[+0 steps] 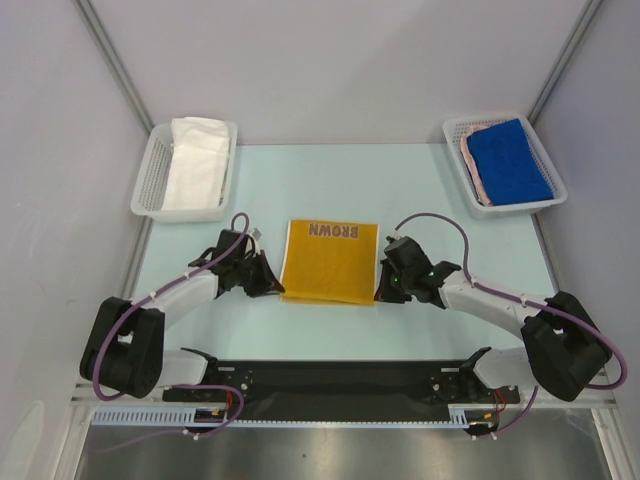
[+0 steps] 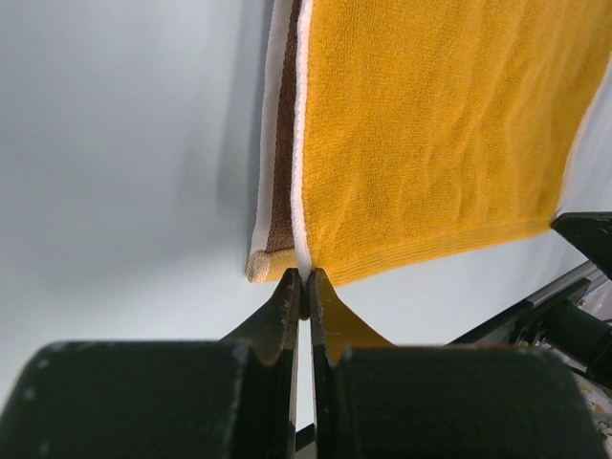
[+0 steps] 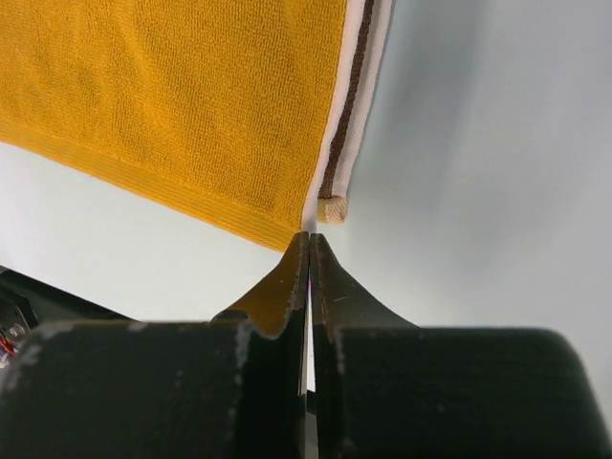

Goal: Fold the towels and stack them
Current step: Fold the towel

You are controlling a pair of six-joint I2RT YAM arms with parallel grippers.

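The left gripper [image 2: 304, 279] holds its black jaws pressed almost together, tips touching the near corner of a flat yellow-orange rectangular terry towel [image 2: 430, 134] edged white and brown, which spreads ahead and right of the claw, with pale smooth tabletop [image 2: 115, 172] to its left.
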